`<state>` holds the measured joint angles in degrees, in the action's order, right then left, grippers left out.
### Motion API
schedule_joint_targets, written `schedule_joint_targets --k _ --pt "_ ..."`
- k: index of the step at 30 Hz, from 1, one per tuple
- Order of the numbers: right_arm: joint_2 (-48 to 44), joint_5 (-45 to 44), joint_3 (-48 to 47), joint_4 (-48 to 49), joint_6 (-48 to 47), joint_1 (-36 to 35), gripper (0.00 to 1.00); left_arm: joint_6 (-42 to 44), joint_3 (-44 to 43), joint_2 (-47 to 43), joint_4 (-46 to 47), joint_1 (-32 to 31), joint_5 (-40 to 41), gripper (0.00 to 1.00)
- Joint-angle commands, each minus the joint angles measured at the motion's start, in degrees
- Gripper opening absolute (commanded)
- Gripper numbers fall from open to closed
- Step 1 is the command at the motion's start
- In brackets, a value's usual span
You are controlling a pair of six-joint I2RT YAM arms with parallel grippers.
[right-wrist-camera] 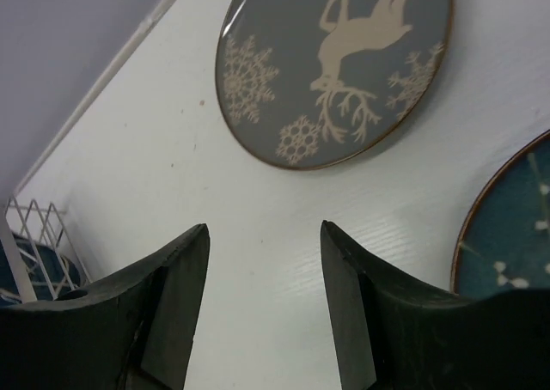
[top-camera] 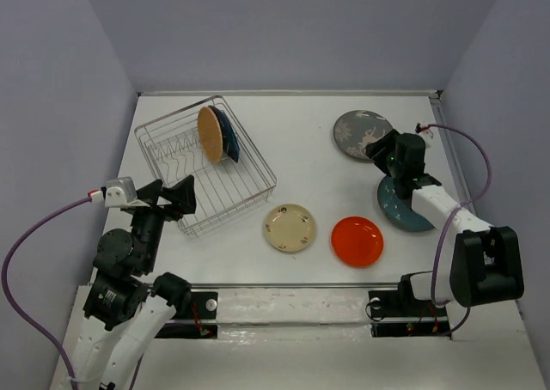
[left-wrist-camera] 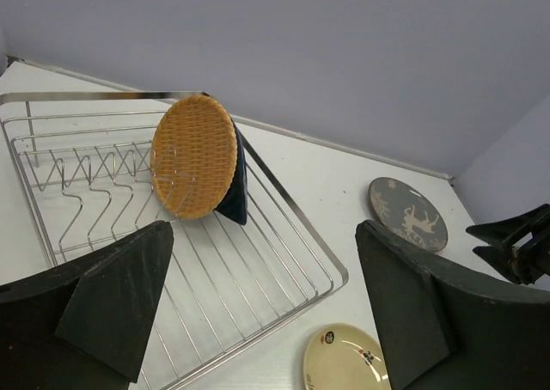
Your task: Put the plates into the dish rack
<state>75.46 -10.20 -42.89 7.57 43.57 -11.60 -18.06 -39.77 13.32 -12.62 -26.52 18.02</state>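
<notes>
While the tan plate (top-camera: 210,133) and navy plate (top-camera: 229,137) stand in the dish rack (top-camera: 225,203), the right gripper (right-wrist-camera: 265,235) hangs part-open and empty near the grey plate (right-wrist-camera: 344,63); lying flat, it could skid from a shallow pinch. The left gripper (left-wrist-camera: 265,244) gapes empty.

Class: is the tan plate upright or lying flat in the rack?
Upright: the tan plate stands on edge in the dish rack, beside the navy plate.

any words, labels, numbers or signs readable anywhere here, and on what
No readable text in any view.
On the cream plate: small dark and red marks, too small to read.
On the grey plate: only a deer and snowflakes, no words.
</notes>
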Motion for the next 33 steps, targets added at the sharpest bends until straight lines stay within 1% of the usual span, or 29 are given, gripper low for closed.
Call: schedule_joint_targets --k 1,2,5,6,9,10,12,13,14,18,24,28,33 --pt "2.1 5.0 -3.5 3.1 4.6 7.4 0.60 1.2 0.0 -0.7 3.0 0.2 -0.8 0.99" --pt "3.4 5.2 -4.9 3.1 4.7 9.6 0.60 1.3 0.0 -0.8 3.0 0.2 -0.7 0.99" --pt "8.4 6.5 -7.5 2.8 4.8 13.3 0.61 1.2 0.1 -1.3 3.0 0.2 -1.0 0.99" --pt "11.0 9.5 -8.3 2.9 4.9 16.0 0.61 1.2 0.1 -1.4 2.9 0.2 -1.1 0.99" --pt "15.2 12.6 -11.9 2.6 4.1 19.1 0.61 1.3 0.1 -1.5 3.0 0.2 -1.2 0.99" --pt "16.6 15.5 -13.0 2.6 3.7 20.9 0.61 1.3 0.1 -1.5 2.9 0.2 -1.2 0.99" --pt "21.3 18.2 -15.3 2.0 3.0 22.2 0.61 1.2 0.1 -1.6 2.9 0.1 -1.2 0.99" --pt "22.9 20.4 -18.2 1.3 1.8 22.8 0.61 1.2 0.1 -1.5 3.0 0.2 -1.2 0.99" --pt "25.7 20.5 -19.8 0.2 1.2 23.3 0.61 1.3 0.1 -1.5 3.0 0.2 -1.2 0.99" --pt "31.0 19.7 -24.9 -3.6 -1.3 23.9 0.61 1.2 0.1 -1.3 2.9 0.2 -1.1 0.99" --pt "39.4 25.6 -31.6 -6.2 -4.2 23.9 0.61 1.3 0.1 -0.5 3.3 0.2 -1.3 0.99" --pt "42.1 27.6 -33.7 -7.2 -4.4 23.9 0.60 1.3 0.1 -0.3 3.3 0.1 -1.3 0.99" --pt "45.6 32.1 -34.6 -7.3 -3.9 23.9 0.54 1.3 0.1 0.0 3.6 0.1 -1.3 0.99"
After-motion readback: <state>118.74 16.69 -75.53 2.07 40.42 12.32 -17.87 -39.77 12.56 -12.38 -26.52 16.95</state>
